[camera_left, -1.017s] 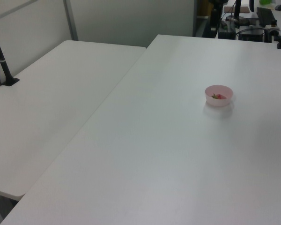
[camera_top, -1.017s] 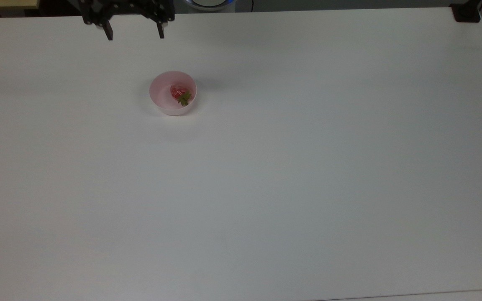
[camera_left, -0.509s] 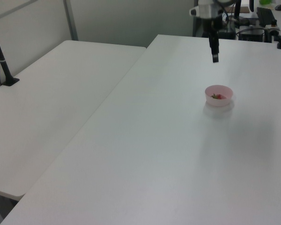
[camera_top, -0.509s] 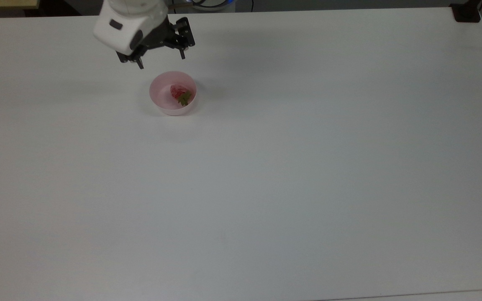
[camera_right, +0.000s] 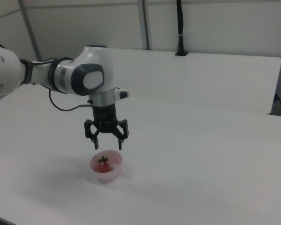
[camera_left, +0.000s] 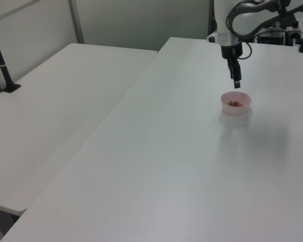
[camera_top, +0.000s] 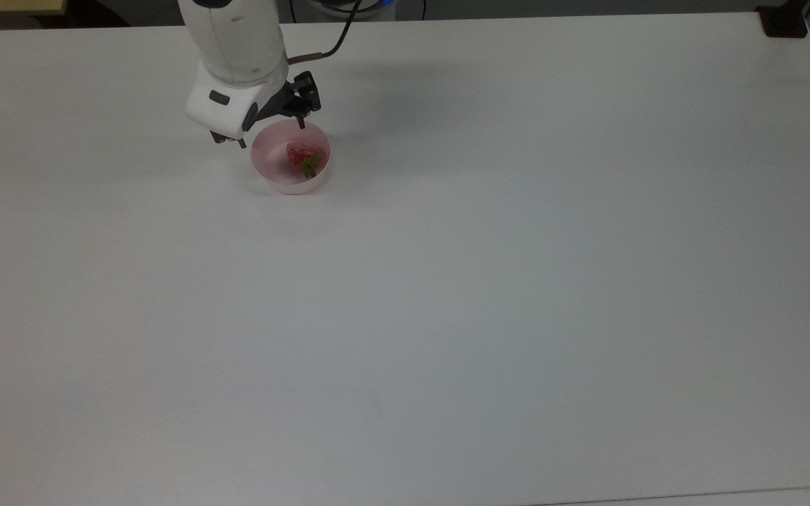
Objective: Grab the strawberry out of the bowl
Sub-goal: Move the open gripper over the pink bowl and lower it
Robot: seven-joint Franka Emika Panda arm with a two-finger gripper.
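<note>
Gripper (camera_right: 107, 146): black two-finger unit w/ fingers spread wide apart, nothing between them, pointing down; hangs just above the bowl, not touching it. In the top view (camera_top: 271, 135) it sits over the bowl's upper-left rim; in the left view (camera_left: 236, 80) it's seen edge-on, directly above the bowl
Fingers: right view – one tip (camera_right: 96, 145) over the bowl's left side, the other over its right side, both clear of the rim; top view – one tip just outside the rim at the top view's left, the other over the far rim
Arm: white Panda wrist (camera_right: 91, 77) w/ dark joint band, reaching in from the right view's left; thin black cable loops beside it. Top view – white housing (camera_top: 238, 63) comes down from the top edge
Bowl (camera_top: 268, 172): small, round, pale pink, upright on the table, below the gripper; (camera_left: 242, 107) in the left view, (camera_right: 113, 172) in the right view
Strawberry (camera_top: 299, 156): lies inside the bowl, toward the top view's right half; red body w/ green cap pointing to the lower right in the top view. Right view (camera_right: 103, 161) – green cap shows on top. Left view (camera_left: 236, 104) – a red speck w/ some green inside the bowl
Table (camera_top: 489, 281): plain white top, bowl in its upper-left part in the top view
Second table (camera_left: 60, 111): white, butts against the first at the left view's left; black post (camera_left: 1, 60) stands partway along its left edge
</note>
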